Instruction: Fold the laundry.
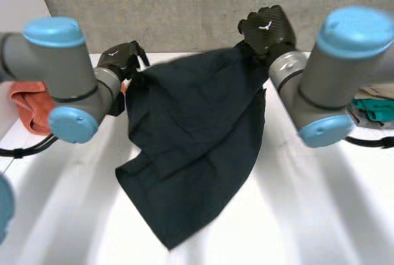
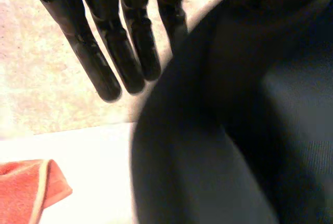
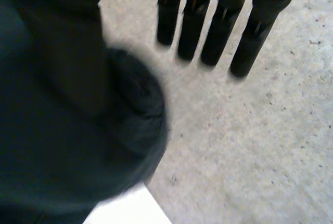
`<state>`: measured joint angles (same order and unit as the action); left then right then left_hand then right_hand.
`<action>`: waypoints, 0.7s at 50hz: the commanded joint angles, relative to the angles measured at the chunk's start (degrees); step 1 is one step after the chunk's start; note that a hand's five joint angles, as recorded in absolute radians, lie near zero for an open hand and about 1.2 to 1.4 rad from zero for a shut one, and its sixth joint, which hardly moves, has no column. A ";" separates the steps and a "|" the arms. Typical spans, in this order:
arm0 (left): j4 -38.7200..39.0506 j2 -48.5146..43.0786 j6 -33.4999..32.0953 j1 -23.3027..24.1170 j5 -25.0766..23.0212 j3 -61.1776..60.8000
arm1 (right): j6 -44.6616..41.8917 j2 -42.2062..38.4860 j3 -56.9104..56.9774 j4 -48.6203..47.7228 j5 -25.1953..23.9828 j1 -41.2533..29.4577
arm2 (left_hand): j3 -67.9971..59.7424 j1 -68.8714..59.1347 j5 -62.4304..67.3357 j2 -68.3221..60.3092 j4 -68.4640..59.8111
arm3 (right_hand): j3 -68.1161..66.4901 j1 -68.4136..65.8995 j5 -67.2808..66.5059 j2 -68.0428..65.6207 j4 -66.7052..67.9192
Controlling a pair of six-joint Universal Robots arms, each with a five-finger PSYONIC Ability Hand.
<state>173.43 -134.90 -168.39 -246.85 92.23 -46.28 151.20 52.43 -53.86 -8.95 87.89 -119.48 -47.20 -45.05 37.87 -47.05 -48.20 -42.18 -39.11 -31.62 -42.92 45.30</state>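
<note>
A dark navy garment (image 1: 191, 142) is stretched in the air between my two raised hands at the back of the white table (image 1: 308, 216), and its lower part trails down onto the table. My left hand (image 1: 120, 59) is at the garment's upper left corner. In the left wrist view its fingers (image 2: 104, 52) are straight and apart from the garment (image 2: 234, 130), which hangs beside them on the thumb side. My right hand (image 1: 268, 28) is at the upper right corner. Its fingers (image 3: 218, 26) are straight too, with the garment (image 3: 62, 130) bunched beside them.
An orange cloth (image 1: 31, 108) lies at the table's left edge behind my left arm, and the left wrist view has it (image 2: 26, 187) below that hand. Something teal (image 1: 375, 108) sits at the right edge. A grey wall stands behind the table.
</note>
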 commanded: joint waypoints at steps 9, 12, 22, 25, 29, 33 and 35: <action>6.49 14.72 -4.22 -0.74 2.70 -14.42 | -0.29 -0.23 -2.91 -5.65 -1.06 0.56 | 34.64 32.50 -35.31 34.50 35.64 | 32.18 29.11 31.62 32.92 -35.30; 6.22 19.40 -6.95 0.22 2.52 -21.37 | -0.38 3.28 -4.93 -0.73 -1.32 0.65 | 34.29 32.15 -34.97 34.15 35.30 | 32.18 29.11 31.62 32.92 -35.30; 7.97 21.53 -17.57 11.46 2.17 -35.36 | -3.19 9.09 -14.32 13.77 -6.77 2.06 | 24.22 22.08 -24.89 24.08 25.23 | 32.18 29.11 31.62 32.92 -35.30; 9.73 19.16 -19.52 12.79 2.17 -35.72 | -3.45 9.44 -17.14 14.92 -6.68 1.97 | 21.01 18.86 -21.68 20.87 22.01 | 32.18 29.11 31.62 32.92 -35.30; 12.81 13.53 -21.89 13.23 2.34 -34.49 | -3.54 9.44 -20.48 14.84 -6.60 1.97 | 20.84 18.69 -21.51 20.69 21.84 | 31.43 28.36 30.87 32.17 -34.55; 15.09 8.62 -24.44 13.15 2.25 -30.02 | -3.46 9.44 -23.21 14.48 -6.60 2.06 | 18.65 16.51 -19.33 18.51 19.66 | 31.25 28.19 30.70 32.00 -34.38; 15.54 6.85 -25.41 12.80 2.25 -28.43 | -3.54 9.44 -24.87 14.31 -6.77 2.06 | 18.81 16.67 -19.49 18.67 19.82 | 28.74 25.68 28.19 29.49 -31.87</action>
<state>186.73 -122.50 -191.23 -233.30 94.53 -79.65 147.60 62.03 -75.10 6.15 81.18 -117.42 -23.69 -23.52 14.05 -23.72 -23.75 -12.44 -13.70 -2.80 -12.66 12.32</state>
